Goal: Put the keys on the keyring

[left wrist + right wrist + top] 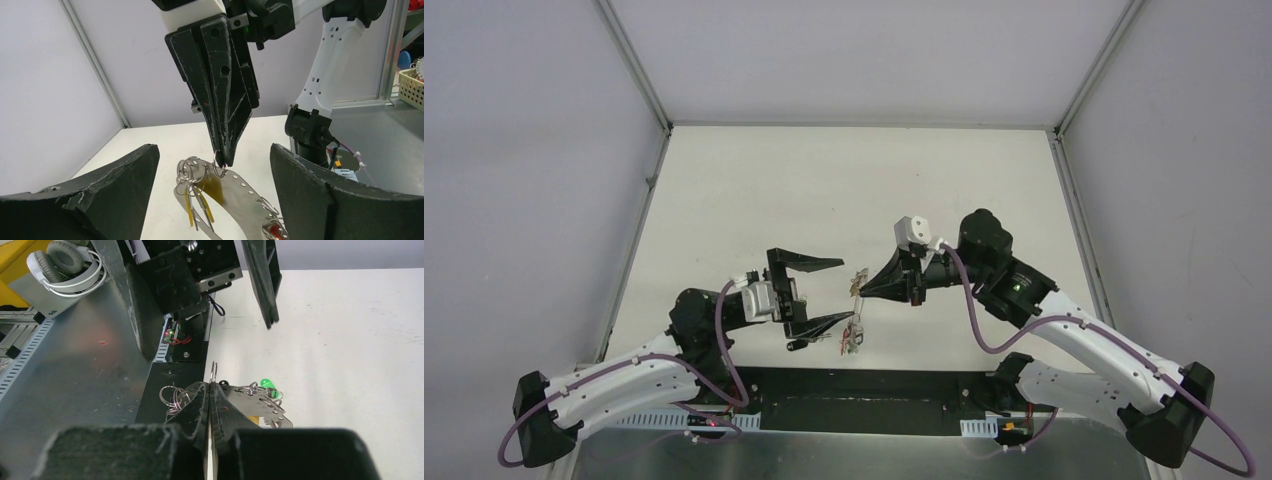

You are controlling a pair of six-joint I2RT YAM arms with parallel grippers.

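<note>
The keyring (240,192) is a curved grey metal band with holes, hanging in the air above the table. It is strung with small split rings, yellow-capped keys (192,205) and a red-capped one (272,231). A green-capped key (268,385) lies on the table. My right gripper (856,290) (223,159) (210,390) is shut on a small split ring (214,372) threaded through the band (260,407), and holds it up. My left gripper (847,290) (214,155) stands open, one finger on each side of the keyring (856,335), touching nothing.
The black base plate (874,400) and a metal shelf (75,365) lie just below the hanging keyring at the table's near edge. White headphones (65,260) rest on a box beyond the shelf. A yellow basket (412,85) stands off the table.
</note>
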